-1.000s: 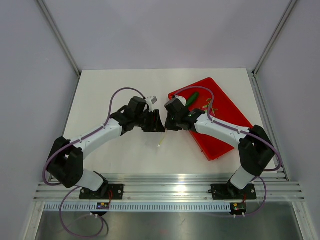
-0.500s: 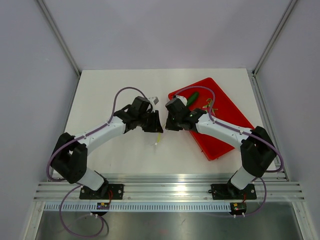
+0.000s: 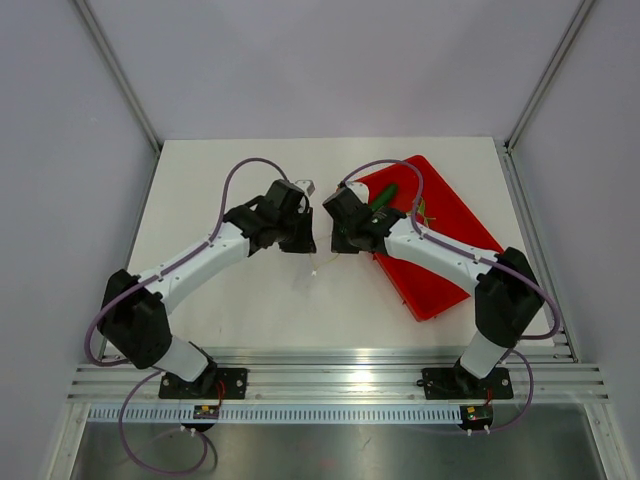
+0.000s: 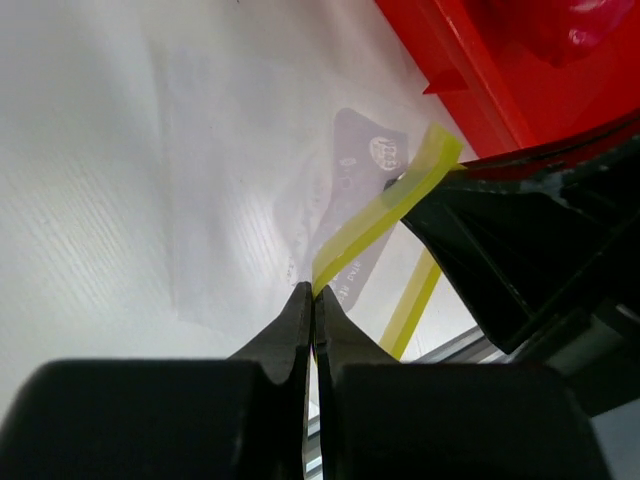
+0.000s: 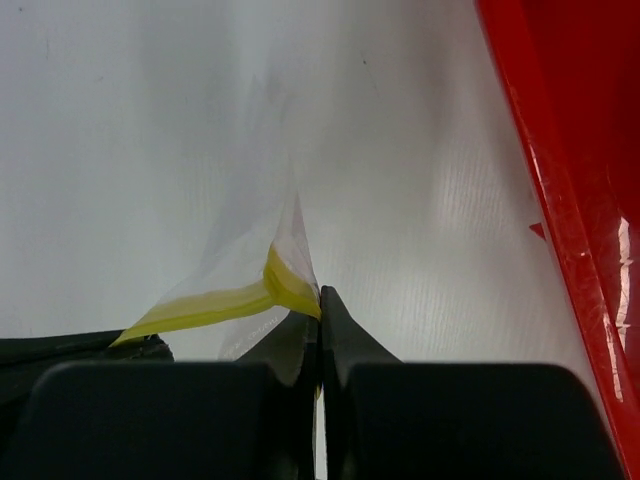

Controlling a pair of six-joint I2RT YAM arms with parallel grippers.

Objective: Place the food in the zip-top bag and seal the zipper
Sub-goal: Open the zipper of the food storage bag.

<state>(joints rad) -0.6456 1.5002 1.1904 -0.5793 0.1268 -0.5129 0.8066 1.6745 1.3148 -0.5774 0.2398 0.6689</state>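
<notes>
The clear zip-top bag [image 3: 317, 264] hangs between my two grippers over the white table. My left gripper [image 3: 302, 238] is shut on one side of its yellow-green zipper [image 4: 385, 205], and its closed tips [image 4: 314, 292] pinch the strip. My right gripper [image 3: 340, 238] is shut on the other side of the zipper [image 5: 283, 287], closed tips [image 5: 320, 300]. The bag film [image 5: 262, 215] sags below the strip, and I see nothing inside it. The dark green food [image 3: 385, 196] lies on the red tray [image 3: 445, 265], just behind my right gripper.
The red tray edge [image 5: 560, 190] runs close along the right of my right gripper and also shows in the left wrist view [image 4: 470, 80]. Green leaf tips [image 3: 418, 208] lie on the tray beside the food. Bare white table [image 3: 230, 170] lies to the left.
Both grippers have moved toward the far side of the table with the bag still held between them. The bag's hanging part has followed.
</notes>
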